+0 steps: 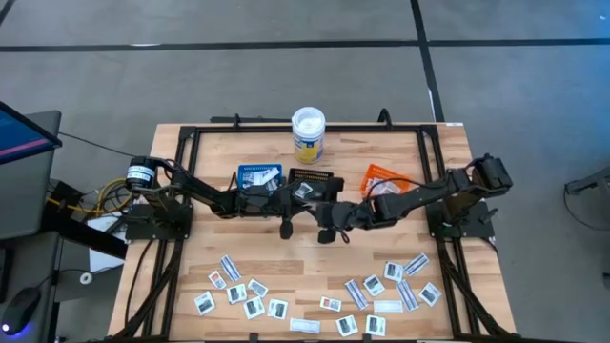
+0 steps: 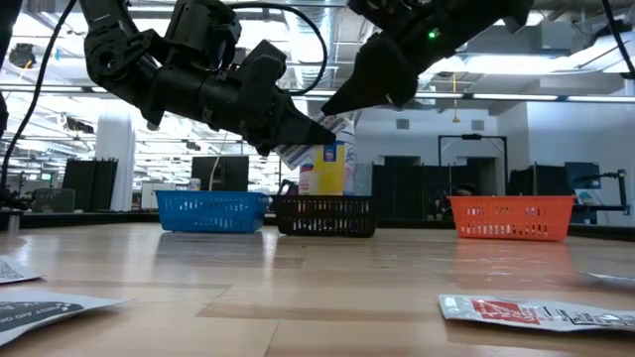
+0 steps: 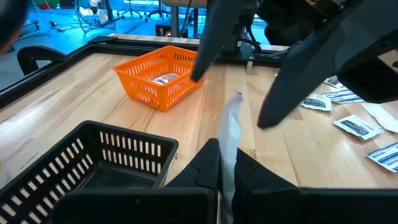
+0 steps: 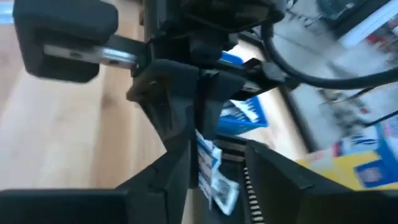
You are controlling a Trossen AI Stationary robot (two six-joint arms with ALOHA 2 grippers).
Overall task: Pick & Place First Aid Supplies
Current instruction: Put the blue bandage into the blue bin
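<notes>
My left gripper [image 3: 227, 157] is shut on a narrow white-and-blue packet [image 3: 231, 127], one of the first aid supplies, and holds it in the air just on the near side of the black tray [image 1: 315, 179]. My right gripper [image 4: 217, 149] faces it from the table's right and is open. Its two fingers [image 3: 208, 43] stand on either side of the packet's free end without touching it. Many more packets [image 1: 243, 291] lie flat on the table near its front edge. My left gripper pinches the packet's near end [image 3: 226, 163] between its two fingers, which point level toward the table's right. The packet stands on edge and sticks straight out beyond the fingertips, with its free end [image 3: 237, 96] toward my right gripper. It is lifted clear of the table.
A blue tray [image 1: 259, 175], the black tray and an orange tray [image 1: 383, 177] with a packet inside stand in a row at mid-table. The white-lidded tub [image 1: 308, 133] is behind them. A black frame [image 1: 191, 133] runs around the tabletop.
</notes>
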